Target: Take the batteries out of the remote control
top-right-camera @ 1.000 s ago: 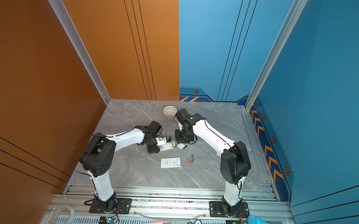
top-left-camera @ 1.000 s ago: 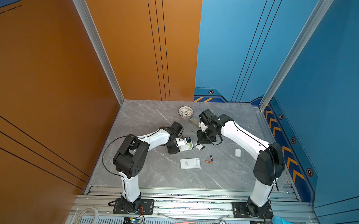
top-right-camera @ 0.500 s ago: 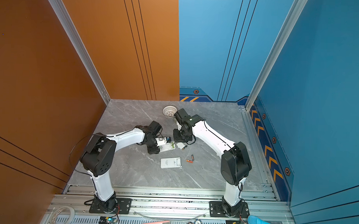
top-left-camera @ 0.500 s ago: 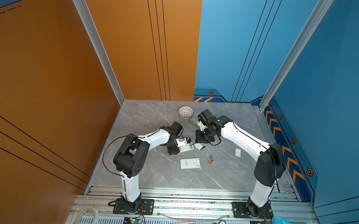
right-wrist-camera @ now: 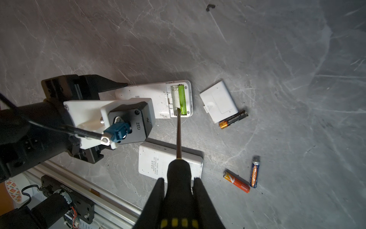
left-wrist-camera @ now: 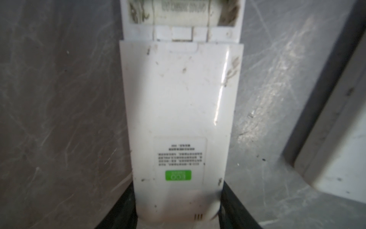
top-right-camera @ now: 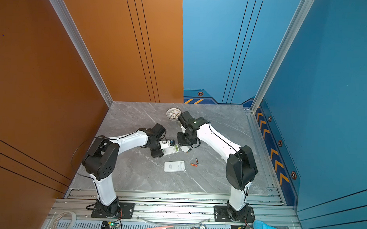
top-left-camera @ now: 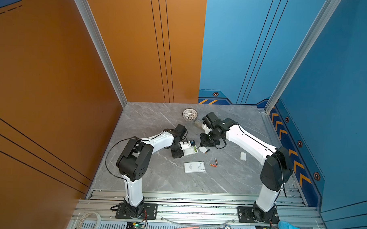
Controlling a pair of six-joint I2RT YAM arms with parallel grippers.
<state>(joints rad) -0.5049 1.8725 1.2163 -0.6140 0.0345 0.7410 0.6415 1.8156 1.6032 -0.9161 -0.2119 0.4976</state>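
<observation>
My left gripper [left-wrist-camera: 177,200] is shut on the narrow end of the white remote control [left-wrist-camera: 178,109], which lies back up on the table with its battery bay open. A light green battery [right-wrist-camera: 181,99] sits in the bay beside an empty slot with a pale printed floor [right-wrist-camera: 174,97]. My right gripper [right-wrist-camera: 179,181] is shut on a black-handled screwdriver [right-wrist-camera: 178,170], whose tip is at the end of the green battery. Three batteries lie loose: a black-and-gold one [right-wrist-camera: 233,120], an orange one [right-wrist-camera: 236,182] and a blue-and-orange one [right-wrist-camera: 254,171]. In both top views the grippers [top-left-camera: 182,149] [top-left-camera: 205,141] meet mid-table.
The white battery cover [right-wrist-camera: 218,101] lies by the black-and-gold battery. A second white flat device [top-left-camera: 194,167] lies in front of the remote. A white mesh basket [top-left-camera: 190,114] stands at the back, a small white piece [top-left-camera: 243,156] to the right.
My right gripper has edged slightly to the left with the screwdriver. The left gripper and the remote have not moved.
</observation>
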